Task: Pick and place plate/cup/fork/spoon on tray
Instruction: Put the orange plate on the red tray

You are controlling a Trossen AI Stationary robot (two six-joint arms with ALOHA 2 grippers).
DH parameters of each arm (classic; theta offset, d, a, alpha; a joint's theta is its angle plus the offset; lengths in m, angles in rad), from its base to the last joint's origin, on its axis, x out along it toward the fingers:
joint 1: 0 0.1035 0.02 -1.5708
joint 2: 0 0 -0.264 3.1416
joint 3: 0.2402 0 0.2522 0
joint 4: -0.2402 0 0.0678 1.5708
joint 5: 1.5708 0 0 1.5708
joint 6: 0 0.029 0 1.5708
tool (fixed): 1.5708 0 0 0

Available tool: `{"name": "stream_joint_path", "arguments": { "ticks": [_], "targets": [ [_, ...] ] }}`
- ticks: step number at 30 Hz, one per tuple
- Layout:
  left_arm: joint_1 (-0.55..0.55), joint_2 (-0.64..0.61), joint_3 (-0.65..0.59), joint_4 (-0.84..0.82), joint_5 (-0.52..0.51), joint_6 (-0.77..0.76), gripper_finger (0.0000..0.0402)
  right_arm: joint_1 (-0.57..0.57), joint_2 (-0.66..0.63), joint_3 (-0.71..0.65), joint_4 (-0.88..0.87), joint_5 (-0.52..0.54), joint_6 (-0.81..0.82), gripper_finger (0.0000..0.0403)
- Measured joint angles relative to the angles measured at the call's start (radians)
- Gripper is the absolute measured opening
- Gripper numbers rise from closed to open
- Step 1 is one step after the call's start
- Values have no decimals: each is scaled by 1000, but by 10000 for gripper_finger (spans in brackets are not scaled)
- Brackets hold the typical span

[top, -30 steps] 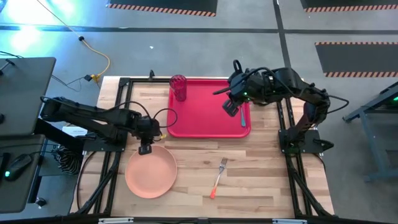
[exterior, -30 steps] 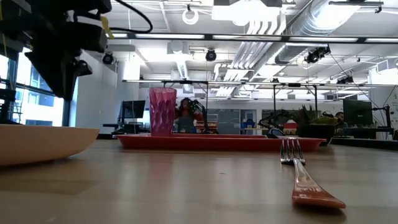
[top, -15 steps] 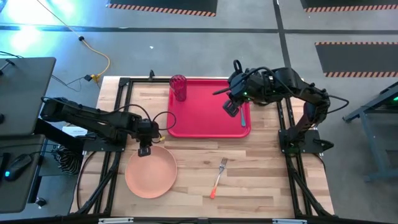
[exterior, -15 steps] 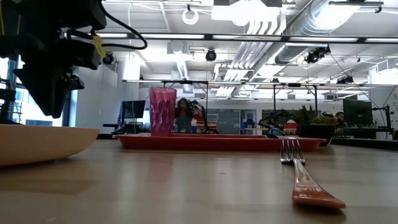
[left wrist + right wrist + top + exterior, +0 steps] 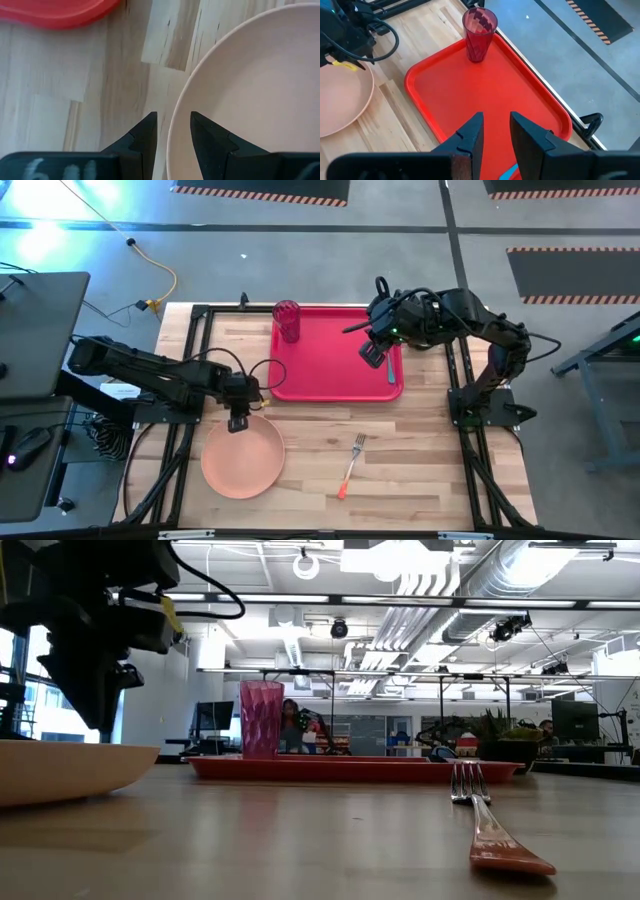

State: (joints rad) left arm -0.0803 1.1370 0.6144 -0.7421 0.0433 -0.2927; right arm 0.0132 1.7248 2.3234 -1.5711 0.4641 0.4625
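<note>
- Salmon-pink and matte, the round shallow plate point(image 5: 243, 457) lay on the wooden table point(image 5: 420, 450), just beside the near rim of the large flat red plastic tray point(image 5: 330, 365).
- I saw my left gripper point(image 5: 173, 131) with fingers apart, straddling the plate's rim.
- My right gripper point(image 5: 494, 131) hung over the tray, fingers apart around nothing.
- The ribbed dark-pink tumbler cup point(image 5: 288, 321) stood upright in the tray's far corner.
- The orange-red-handled fork point(image 5: 350, 464) lay beside the plate.

Bare wooden tabletop point(image 5: 420, 470) lay open at the lower right of the high view, broken only by the slim orange-handled fork point(image 5: 350, 464). The flat red rectangular tray point(image 5: 330, 370) stayed mostly clear mid-frame; the ribbed dark-pink tumbler point(image 5: 287, 321) blocked its upper-left corner, and the round salmon-pink plate point(image 5: 243, 456) filled the lower left.
</note>
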Motion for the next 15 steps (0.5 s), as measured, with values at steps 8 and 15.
{"name": "stream_joint_path", "arguments": {
  "ticks": [8,15],
  "targets": [
    [0,107,0,15,26,42,108,0,0,0,0,0,0,87],
    [0,178,0,32,27,60,108,0,0,0,0,0,0,87]
  ]
}}
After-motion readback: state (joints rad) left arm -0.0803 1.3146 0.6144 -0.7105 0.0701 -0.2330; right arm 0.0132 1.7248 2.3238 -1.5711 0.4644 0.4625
